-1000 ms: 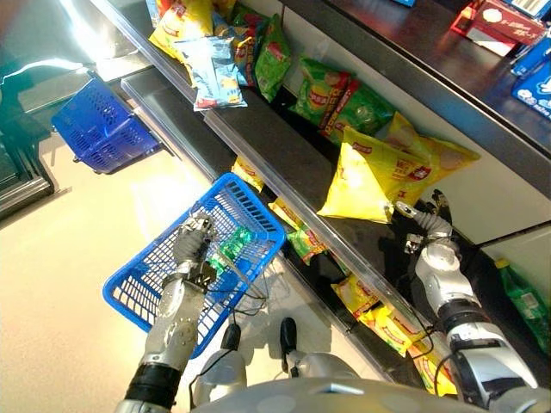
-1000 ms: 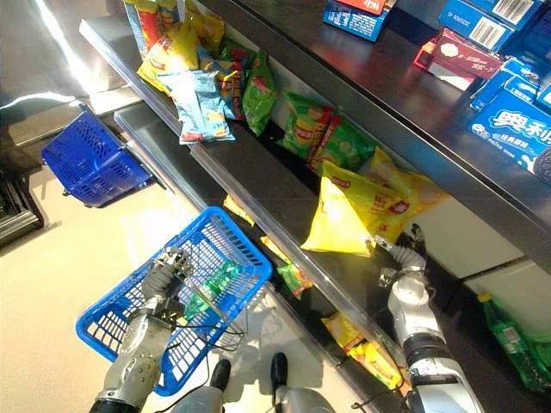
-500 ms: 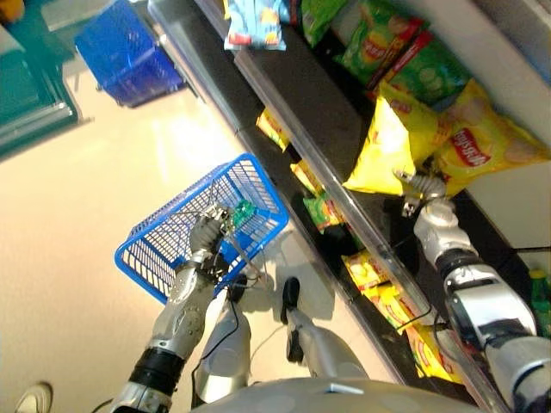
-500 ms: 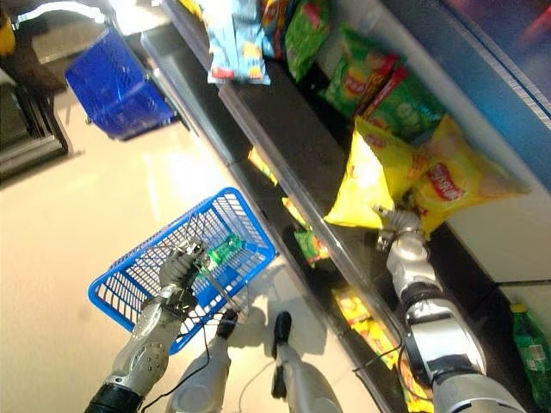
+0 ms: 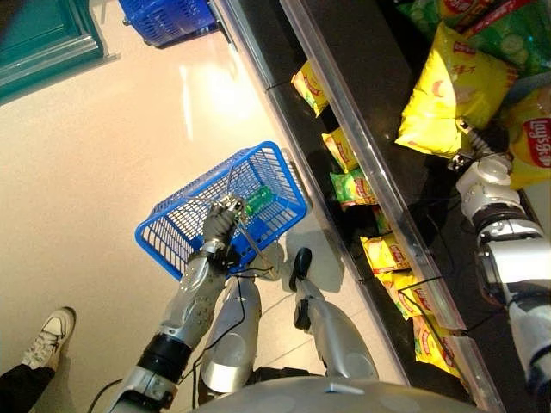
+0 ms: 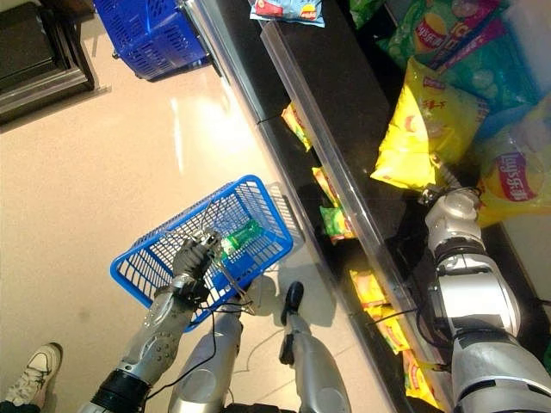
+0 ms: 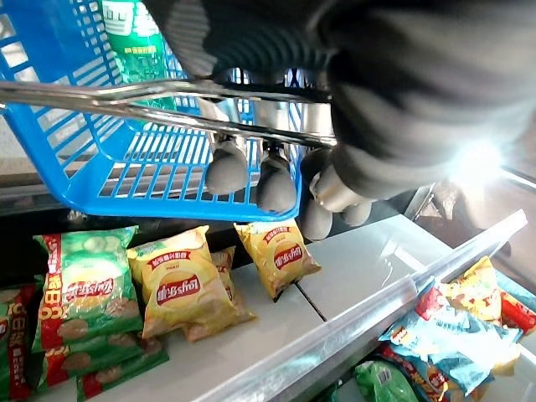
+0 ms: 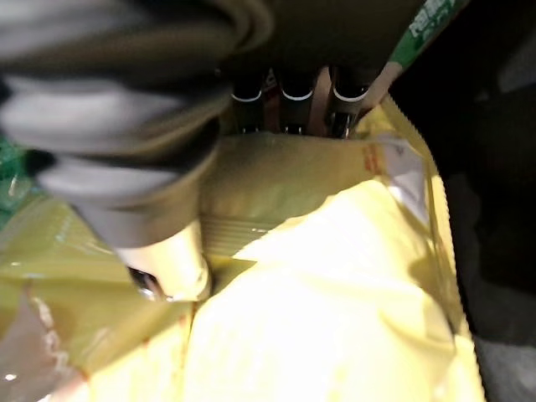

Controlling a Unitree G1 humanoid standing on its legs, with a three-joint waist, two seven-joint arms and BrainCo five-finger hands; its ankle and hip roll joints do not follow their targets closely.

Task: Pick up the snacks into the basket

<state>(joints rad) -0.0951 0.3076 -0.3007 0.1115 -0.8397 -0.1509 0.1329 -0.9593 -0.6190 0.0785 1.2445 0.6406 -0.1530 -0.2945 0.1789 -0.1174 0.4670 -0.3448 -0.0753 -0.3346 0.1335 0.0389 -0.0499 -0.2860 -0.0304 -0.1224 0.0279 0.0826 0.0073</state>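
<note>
1. Left hand (image 5: 222, 219) has its fingers curled round the metal handle (image 7: 126, 109) of the blue basket (image 5: 176, 225), carrying it low over the pale floor (image 5: 103, 146) in front of the shelves.
2. One green bottle (image 5: 258, 203) lies in the basket's far end, nearest the shelving.
3. Right hand (image 6: 448, 202) is up on the dark middle shelf (image 6: 336, 95), at the lower edge of a big yellow chip bag (image 5: 448, 99). Its own wrist view shows fingers (image 8: 289, 105) on one face of the yellow bag and the thumb (image 8: 167, 264) on the other, pinching it.
4. Clutter around that bag: a second yellow bag (image 6: 516, 168) just beside it, green bags (image 6: 430, 30) behind it.
5. Clear shelf-front rail (image 5: 370, 163) runs between hand and basket.
6. Lower shelf: row of small yellow and green packs (image 5: 349, 185).
7. Second blue basket (image 6: 151, 34) on the floor, well apart. A person's shoe (image 5: 47, 335) at the near left.
</note>
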